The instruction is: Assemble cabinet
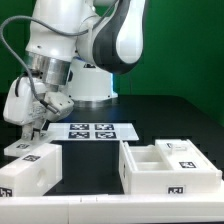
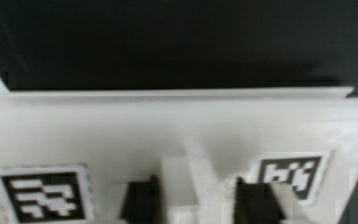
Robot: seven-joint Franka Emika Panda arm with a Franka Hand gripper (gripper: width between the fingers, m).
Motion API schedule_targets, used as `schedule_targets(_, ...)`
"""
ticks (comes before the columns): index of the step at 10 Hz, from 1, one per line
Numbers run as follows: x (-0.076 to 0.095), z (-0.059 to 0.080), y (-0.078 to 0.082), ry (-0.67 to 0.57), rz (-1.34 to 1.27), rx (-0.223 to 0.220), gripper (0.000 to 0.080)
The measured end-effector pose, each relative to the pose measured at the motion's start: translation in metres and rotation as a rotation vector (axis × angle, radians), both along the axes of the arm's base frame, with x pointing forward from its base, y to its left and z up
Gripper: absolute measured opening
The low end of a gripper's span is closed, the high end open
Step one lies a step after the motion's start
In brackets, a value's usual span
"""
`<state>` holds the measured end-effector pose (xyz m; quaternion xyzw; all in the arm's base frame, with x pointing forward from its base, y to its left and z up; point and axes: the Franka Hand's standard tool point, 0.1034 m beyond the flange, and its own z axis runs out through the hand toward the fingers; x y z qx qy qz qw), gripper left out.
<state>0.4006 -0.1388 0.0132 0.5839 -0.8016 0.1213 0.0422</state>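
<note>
A white cabinet part (image 1: pixel 28 170) with black-and-white tags lies at the exterior view's left. My gripper (image 1: pixel 32 133) hangs just above it. In the wrist view the gripper (image 2: pixel 202 203) is open. Its dark fingers (image 2: pixel 144 203) stand on either side of a thin raised rib (image 2: pixel 201 170) of this part (image 2: pixel 176 125), with a small gap on each side. One tag (image 2: pixel 39 195) lies beside one finger and another tag (image 2: pixel 295 172) beside the other. The open white cabinet box (image 1: pixel 170 172) with inner compartments stands at the exterior view's right.
The marker board (image 1: pixel 92 130) lies flat on the black table between the two white parts. The white robot base (image 1: pixel 90 85) stands behind it. A green wall closes the back.
</note>
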Motion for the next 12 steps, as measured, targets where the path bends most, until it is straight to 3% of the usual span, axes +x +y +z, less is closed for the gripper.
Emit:
schedule_targets(1,0.000,0.000,-0.001,0.000,0.000,-0.002,0.0066)
schedule_targets(5,0.008,0.007,0.000,0.006,0.109,0.002,0.0066)
schedule_targets(8,0.021,0.023,0.019,-0.015,0.248,0.021,0.0066)
schedule_targets(9,0.013,0.016,0.013,-0.004,0.194,0.000,0.0066)
schedule_targets(12,0.011,0.011,0.010,0.030,0.269,-0.014,0.0066)
